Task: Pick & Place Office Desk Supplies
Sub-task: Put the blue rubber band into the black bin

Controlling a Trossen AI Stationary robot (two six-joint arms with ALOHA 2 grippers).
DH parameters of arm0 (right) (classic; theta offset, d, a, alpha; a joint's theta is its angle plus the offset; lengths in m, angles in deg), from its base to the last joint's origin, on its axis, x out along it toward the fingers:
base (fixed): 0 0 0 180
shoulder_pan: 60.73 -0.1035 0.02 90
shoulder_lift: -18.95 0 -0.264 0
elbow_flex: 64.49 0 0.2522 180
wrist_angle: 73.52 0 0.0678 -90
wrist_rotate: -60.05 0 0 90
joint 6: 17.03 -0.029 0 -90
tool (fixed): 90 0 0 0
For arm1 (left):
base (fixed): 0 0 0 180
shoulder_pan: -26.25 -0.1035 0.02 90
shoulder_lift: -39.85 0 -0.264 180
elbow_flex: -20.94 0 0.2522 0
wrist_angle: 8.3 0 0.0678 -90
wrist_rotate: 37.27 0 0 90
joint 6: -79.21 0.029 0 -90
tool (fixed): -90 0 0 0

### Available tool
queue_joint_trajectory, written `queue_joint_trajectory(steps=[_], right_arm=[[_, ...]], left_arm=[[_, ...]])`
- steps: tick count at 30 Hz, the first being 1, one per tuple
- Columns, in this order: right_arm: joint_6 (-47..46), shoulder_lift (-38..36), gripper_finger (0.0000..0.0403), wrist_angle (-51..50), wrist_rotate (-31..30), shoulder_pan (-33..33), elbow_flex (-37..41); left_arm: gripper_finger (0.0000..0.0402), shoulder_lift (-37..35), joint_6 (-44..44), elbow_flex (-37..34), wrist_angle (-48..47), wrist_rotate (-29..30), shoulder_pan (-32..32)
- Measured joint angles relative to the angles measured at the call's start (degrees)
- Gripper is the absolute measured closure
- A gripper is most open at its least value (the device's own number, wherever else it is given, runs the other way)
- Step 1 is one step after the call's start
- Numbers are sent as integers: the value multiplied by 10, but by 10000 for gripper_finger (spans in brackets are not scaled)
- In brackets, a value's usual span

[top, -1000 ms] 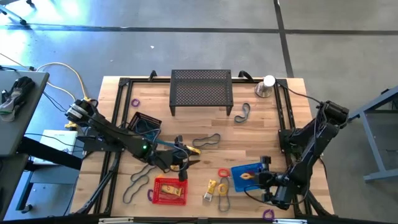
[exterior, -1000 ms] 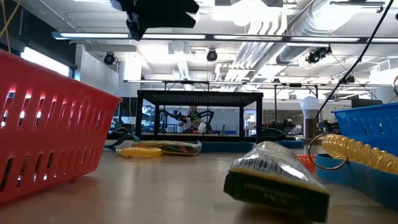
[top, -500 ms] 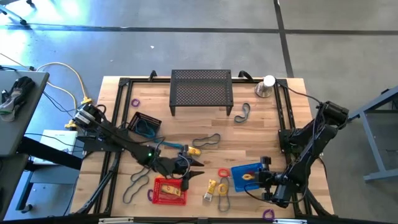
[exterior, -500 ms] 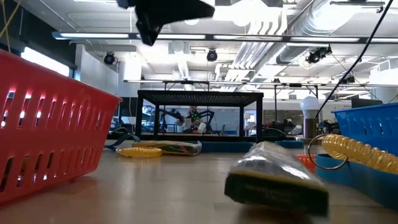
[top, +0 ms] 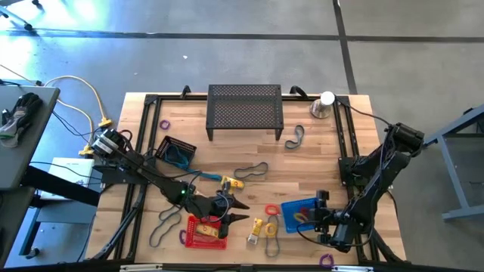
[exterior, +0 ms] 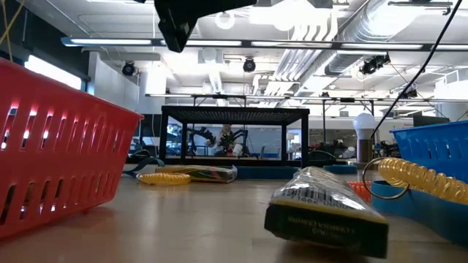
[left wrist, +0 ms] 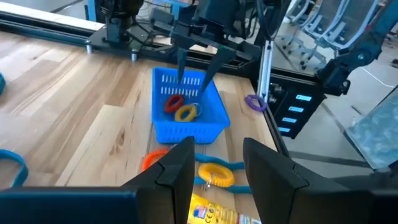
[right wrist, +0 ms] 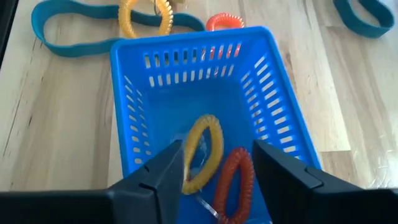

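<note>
The desk (top: 302, 162) shows whole only in the high view: the black mesh stand (top: 245, 110) at its far edge, a black basket (top: 175, 150) toward the left, a red basket (top: 206, 231) near the front and a blue basket (top: 302, 213) toward the right. The low view gives the red basket's wall (exterior: 51, 150), the blue basket's rim (exterior: 431, 146) and a wrapped yellow block (exterior: 325, 208) lying on the wood between them. The left tool (top: 231, 211) hangs over the far right corner of the red basket; its wrist view shows its fingers (left wrist: 180, 168) spread, with nothing between them. The right tool (top: 321, 215) stands at the blue basket's right side, fingers (right wrist: 165, 171) parted. The wrist views look inside the blue basket: a yellow coil ring (right wrist: 202, 152) and a red coil ring (right wrist: 235, 183) lie touching on its floor. An orange ring (right wrist: 224, 22) and a teal band (right wrist: 74, 37) lie on the desk just beyond it.
</note>
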Motion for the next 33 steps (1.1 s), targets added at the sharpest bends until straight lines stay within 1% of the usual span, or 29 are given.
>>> queue_joint_trajectory(steps=[3,6,16,21,24,28,30,33], right_arm=[[6,0,211,0,-21,0,0],[25,-1,208,0,-49,0,0],[94,-47,207,11,-190,1,0],[140,-53,207,27,-261,9,0],[159,-53,207,36,-279,24,0],[179,-53,207,44,-277,55,0],[188,-53,207,52,-277,71,0],[208,-53,207,72,-270,91,0]], left_arm=[[270,0,0,0,-2,0,0],[270,0,0,0,-2,0,0],[270,0,22,0,-29,-14,9],[270,0,24,0,-38,-15,18],[270,0,50,0,-39,-15,23],[270,-3,97,0,-66,-9,25],[270,-12,93,0,-90,-9,25],[270,-39,60,0,-146,-9,25]])
